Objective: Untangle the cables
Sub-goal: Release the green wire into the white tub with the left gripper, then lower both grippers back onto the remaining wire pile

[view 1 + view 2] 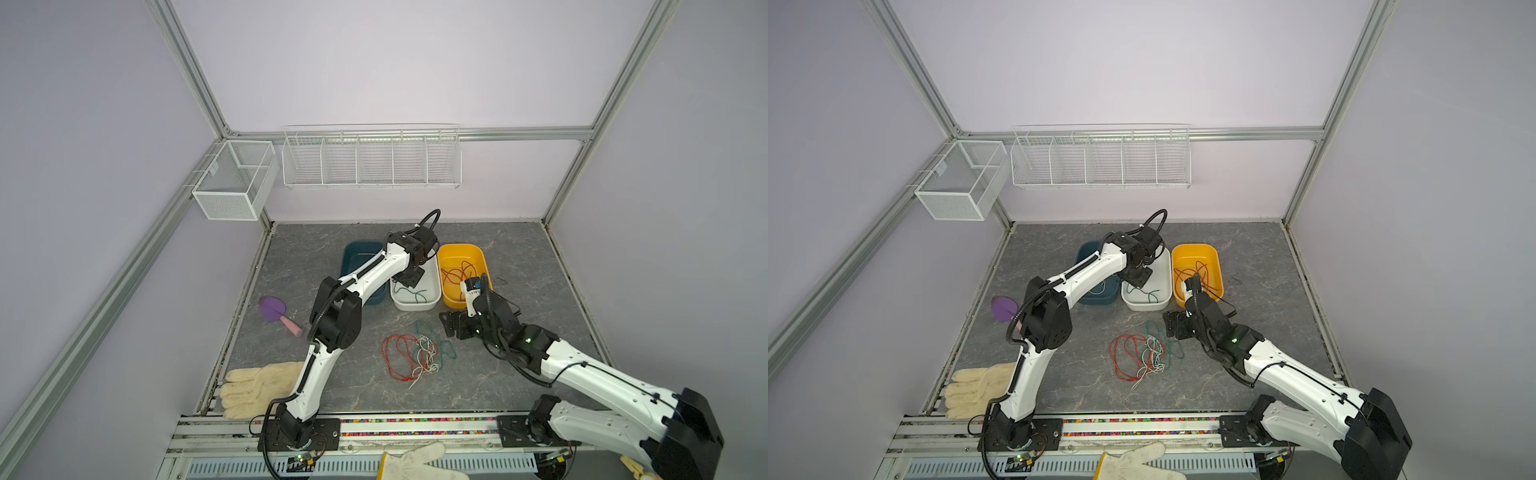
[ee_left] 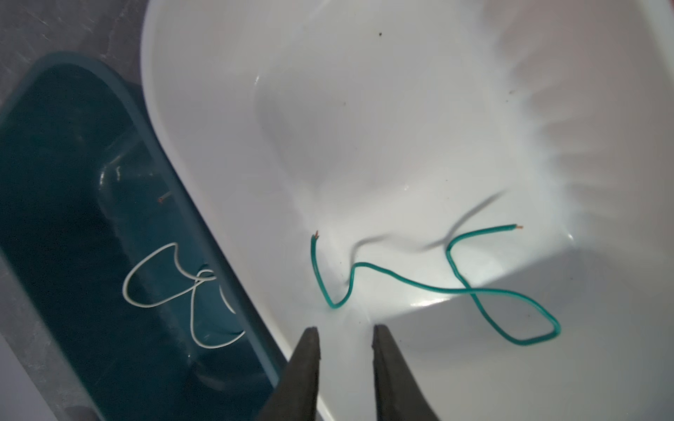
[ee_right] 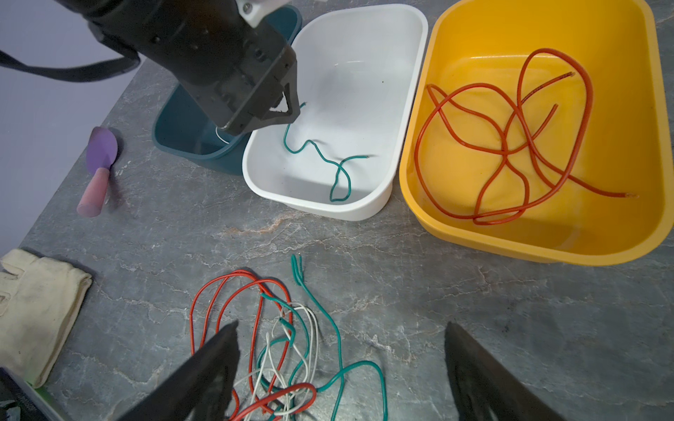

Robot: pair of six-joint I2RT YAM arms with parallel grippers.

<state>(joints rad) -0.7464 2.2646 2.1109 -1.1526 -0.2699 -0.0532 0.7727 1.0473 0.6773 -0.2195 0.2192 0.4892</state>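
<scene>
Three tubs stood on the table: one teal tub [image 3: 182, 124], one white tub [image 3: 419, 73], one yellow tub [image 3: 510, 233]. A single green cable [image 3: 321, 153] lay in the white tub, and what looked like one white cable [image 2: 153, 302] lay in the teal. The red-orange cables [image 3: 505, 149] in the yellow tub and the tangled pile [image 1: 411, 357] could not be counted. There were two arms, the left arm [image 1: 374, 274] and the right arm [image 1: 602, 382]. There were two wall baskets, a mesh basket [image 1: 232, 183] and a wire rack [image 1: 370, 162]. There were two gloves, a cream glove [image 1: 257, 386] and a white glove [image 1: 419, 459], and one purple scoop [image 1: 272, 309].

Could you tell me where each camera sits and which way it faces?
Both top views: high at the near edge, looking down at the table; left arm, right arm show.
Left wrist: over the white bin, looking in; left fingers show.
Right wrist: over the tangled cables, facing the yellow bin; right fingers show.
Wrist views share the green cable.
</scene>
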